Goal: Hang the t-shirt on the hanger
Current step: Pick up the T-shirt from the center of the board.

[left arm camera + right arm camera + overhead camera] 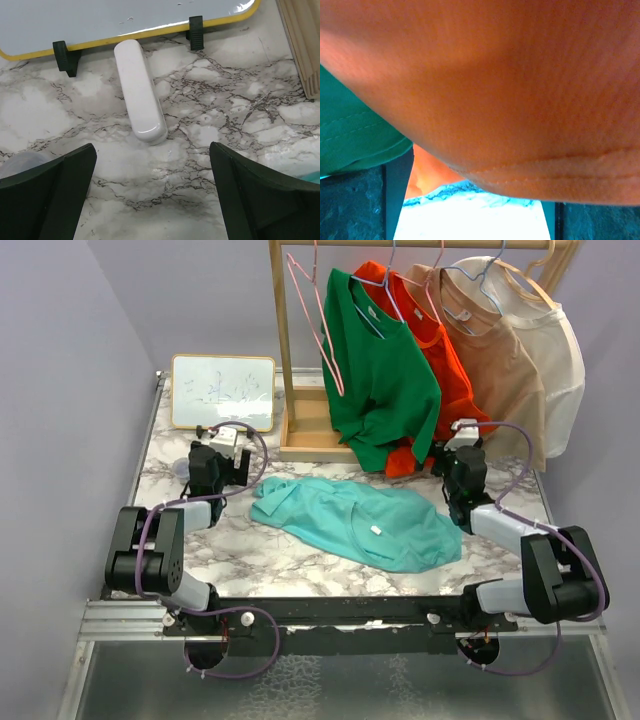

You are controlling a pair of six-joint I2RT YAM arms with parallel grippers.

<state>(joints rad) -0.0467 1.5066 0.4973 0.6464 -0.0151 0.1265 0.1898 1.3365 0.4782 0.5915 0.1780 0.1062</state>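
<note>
Nothing grasped yet: the t-shirt [360,523] lies on the table [250,562], the hanger [318,325] hangs on the rack [283,360] at its twelve o'clock. The left gripper [152,197] and the right gripper [475,212] both have their fingers spread. Next, probably fetch the hanger.

A wooden rack [283,350] holds a green shirt [385,380], orange-red shirt [447,375], tan shirt [505,365] and cream shirt [560,370] beside a whiteboard [222,391], a white oblong block [140,91] lying before it.

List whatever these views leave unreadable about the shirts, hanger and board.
1. Right wrist view: the orange-red shirt fills the lens, so it is unclear whether the t-shirt shows below it.
2. Top view: the hook of the hanger reaches the picture's top edge and is too thin to trace.
3. Whiteboard marks: too faint from above, and cut off in the left wrist view.
</note>
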